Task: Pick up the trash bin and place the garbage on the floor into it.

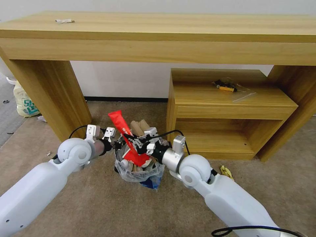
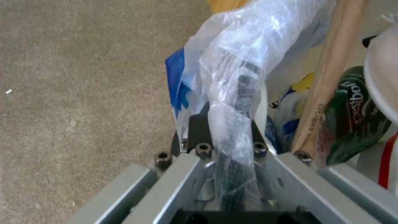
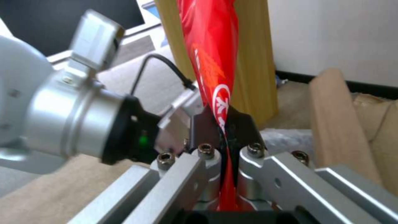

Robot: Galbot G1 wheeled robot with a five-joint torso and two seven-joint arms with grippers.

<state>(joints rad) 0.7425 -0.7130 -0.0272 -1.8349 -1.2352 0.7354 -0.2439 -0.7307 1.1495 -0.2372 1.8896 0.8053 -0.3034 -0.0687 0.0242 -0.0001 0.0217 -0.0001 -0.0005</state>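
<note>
- I see the trash bin [image 1: 138,169] between both arms, in front of the desk [image 1: 158,36], stuffed with cardboard rolls [image 1: 140,126] and other litter; I cannot tell whether it touches the floor [image 1: 98,204].
- The left gripper [image 2: 226,137] is clamped on the bin's bag-covered rim [image 2: 232,93].
- The right gripper [image 3: 222,124] is pinched closed on the red wrapper [image 3: 211,53], which stands tilted above the bin's mouth.
- A yellow scrap [image 1: 226,171] lies on the carpet near the low shelf unit [image 1: 230,108].
</note>
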